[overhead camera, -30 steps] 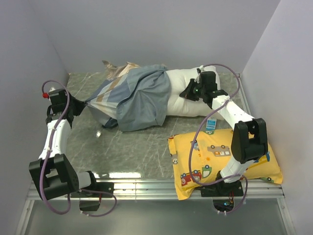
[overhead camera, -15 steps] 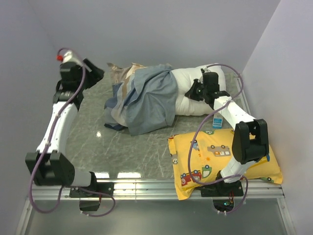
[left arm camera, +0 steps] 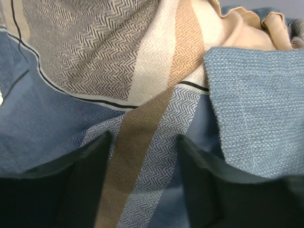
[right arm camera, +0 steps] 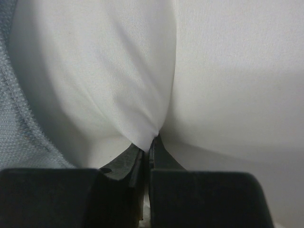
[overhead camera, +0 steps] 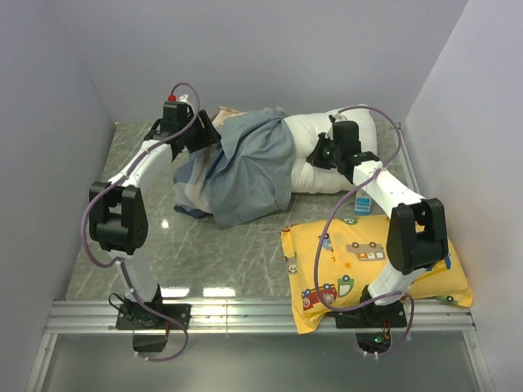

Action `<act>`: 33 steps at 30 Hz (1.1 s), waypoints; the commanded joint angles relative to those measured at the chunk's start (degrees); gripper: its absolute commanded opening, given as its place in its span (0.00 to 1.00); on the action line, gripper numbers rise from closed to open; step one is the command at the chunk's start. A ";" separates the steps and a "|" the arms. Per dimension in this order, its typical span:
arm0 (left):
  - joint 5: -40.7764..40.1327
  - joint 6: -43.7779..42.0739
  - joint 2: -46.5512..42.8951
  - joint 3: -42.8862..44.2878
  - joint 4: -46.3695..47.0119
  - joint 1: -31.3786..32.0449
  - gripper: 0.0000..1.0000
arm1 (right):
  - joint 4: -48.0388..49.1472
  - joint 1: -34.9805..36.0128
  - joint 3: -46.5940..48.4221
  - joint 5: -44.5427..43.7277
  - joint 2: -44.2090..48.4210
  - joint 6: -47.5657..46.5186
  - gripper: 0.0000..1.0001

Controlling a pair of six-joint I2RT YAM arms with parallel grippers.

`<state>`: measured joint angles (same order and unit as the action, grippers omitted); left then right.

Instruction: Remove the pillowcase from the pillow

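The blue-grey pillowcase [overhead camera: 245, 167] lies bunched over the left end of the white pillow [overhead camera: 315, 159] at the back of the table. The pillow's right half is bare. My left gripper [overhead camera: 208, 137] is open, its fingers [left arm camera: 90, 161] spread just over the pillowcase's tan and light-blue striped cloth [left arm camera: 142, 109], holding nothing. My right gripper [overhead camera: 319, 153] is shut on a pinched fold of the pillow's white fabric [right arm camera: 156, 128], near the pillowcase's edge [right arm camera: 23, 133].
A yellow pillow with cartoon cars [overhead camera: 372, 265] lies at the front right, under my right arm. A small blue and white tag [overhead camera: 362, 202] sits beside it. Grey walls close in on three sides. The marble table [overhead camera: 204, 245] shows in front.
My left arm has swung from the far left wall over to the pillowcase's left end, its gripper now open over the cloth. The pillowcase has slackened and bunched. My right gripper holds still.
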<state>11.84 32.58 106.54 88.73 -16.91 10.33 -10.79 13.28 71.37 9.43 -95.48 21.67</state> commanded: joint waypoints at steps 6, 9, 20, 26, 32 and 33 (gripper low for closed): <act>-7.08 1.34 -2.74 1.36 -0.14 -0.74 0.00 | -3.80 0.17 1.05 -4.24 -1.02 -0.84 0.00; -10.07 2.49 -3.79 1.54 -0.94 -2.59 0.00 | -4.07 -0.09 0.96 -4.77 -0.41 -0.75 0.00; -17.11 11.97 -17.84 -9.18 2.22 -23.12 0.01 | -4.42 -5.45 -0.97 -5.31 2.23 1.88 0.00; -15.01 14.00 -19.53 -11.12 2.31 -30.62 0.00 | -3.10 -6.95 -2.38 -5.21 3.72 3.38 0.00; 1.48 12.43 -16.55 -11.65 8.90 -28.28 0.02 | -1.43 -6.69 -2.91 -0.83 4.43 3.38 0.00; 2.22 11.47 -15.93 -9.99 8.56 -26.87 0.06 | -1.52 -6.34 -2.91 -0.12 4.25 3.20 0.00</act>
<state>11.99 46.19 89.73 76.18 -18.00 -16.38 -10.44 10.31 69.76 14.66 -93.95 25.69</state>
